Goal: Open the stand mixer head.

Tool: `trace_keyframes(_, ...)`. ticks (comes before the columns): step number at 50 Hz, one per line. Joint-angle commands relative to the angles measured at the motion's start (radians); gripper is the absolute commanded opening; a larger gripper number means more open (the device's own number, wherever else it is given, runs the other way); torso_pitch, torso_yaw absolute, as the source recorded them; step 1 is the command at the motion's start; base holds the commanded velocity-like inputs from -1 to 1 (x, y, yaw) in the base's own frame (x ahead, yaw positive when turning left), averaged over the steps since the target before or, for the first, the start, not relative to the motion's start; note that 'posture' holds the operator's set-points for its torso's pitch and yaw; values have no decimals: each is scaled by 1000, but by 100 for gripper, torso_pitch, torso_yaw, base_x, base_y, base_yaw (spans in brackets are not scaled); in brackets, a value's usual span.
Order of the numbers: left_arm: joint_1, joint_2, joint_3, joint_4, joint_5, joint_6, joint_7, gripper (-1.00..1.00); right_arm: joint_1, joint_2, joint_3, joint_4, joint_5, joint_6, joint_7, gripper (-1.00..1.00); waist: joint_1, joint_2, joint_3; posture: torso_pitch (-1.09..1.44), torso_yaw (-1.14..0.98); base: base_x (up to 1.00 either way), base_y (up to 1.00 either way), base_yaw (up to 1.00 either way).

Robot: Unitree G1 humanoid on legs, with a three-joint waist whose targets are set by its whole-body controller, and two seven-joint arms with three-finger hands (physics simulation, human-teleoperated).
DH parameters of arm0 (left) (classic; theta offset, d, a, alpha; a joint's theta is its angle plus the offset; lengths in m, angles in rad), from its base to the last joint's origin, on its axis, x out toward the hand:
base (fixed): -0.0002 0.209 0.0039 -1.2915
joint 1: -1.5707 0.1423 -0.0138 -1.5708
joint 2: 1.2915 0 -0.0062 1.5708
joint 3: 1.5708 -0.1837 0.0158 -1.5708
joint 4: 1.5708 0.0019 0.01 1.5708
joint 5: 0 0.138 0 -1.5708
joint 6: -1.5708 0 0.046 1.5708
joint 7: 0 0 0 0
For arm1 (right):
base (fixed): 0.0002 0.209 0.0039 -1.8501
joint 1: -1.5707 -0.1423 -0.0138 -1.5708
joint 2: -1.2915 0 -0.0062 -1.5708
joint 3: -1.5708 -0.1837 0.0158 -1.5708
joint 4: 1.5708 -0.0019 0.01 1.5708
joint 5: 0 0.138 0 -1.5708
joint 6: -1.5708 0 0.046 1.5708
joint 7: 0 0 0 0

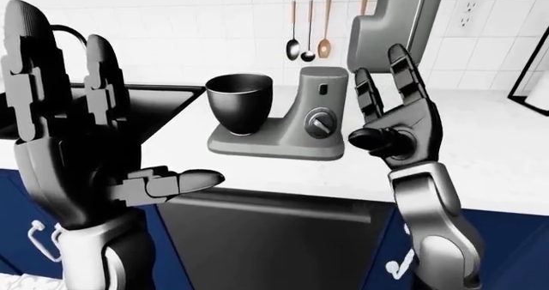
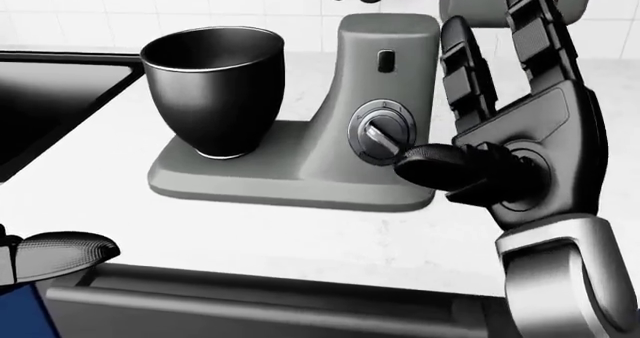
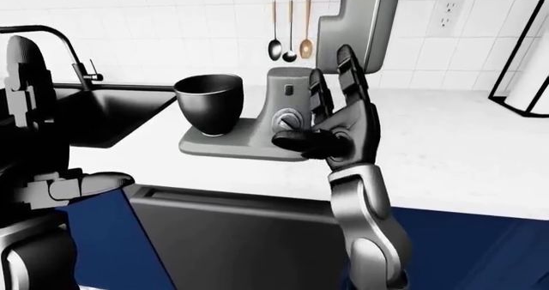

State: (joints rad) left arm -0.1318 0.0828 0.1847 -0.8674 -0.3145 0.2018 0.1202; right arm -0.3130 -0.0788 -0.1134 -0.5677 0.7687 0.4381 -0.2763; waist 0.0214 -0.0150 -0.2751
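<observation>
Pretty standard kitchen render here. White square-tile wall (image 1: pixel 172 20) across the top of the eye views, with a rail of three utensils (image 1: pixel 309 29) hanging upper middle, one of them copper. An outlet (image 1: pixel 468 13) sits upper right. The tabletop (image 1: pixel 497 148) is white and lightly speckled, running across the middle. A black sink (image 3: pixel 103 116) is set into it at the left, with a dark curved faucet (image 3: pixel 73 52) above. Blue cabinets (image 3: pixel 481 251) fill the bottom, with a dark grey dishwasher (image 1: pixel 275 245) front between them. Light is flat and even.
</observation>
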Motion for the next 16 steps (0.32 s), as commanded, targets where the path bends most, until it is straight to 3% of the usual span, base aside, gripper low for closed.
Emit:
trace_keyframes(1,-20,6,1,-20,0,-12,-1,100,-14,-11,-10,-32,16,-12,3,100,0,0,-2,-35,0,0,0,0)
trace_keyframes(16,-29,14,13,-33,-7,2,4,100,2,-94,-113,-84,114,-2,-48,100,-6,-6,1,-35,0,0,0,0)
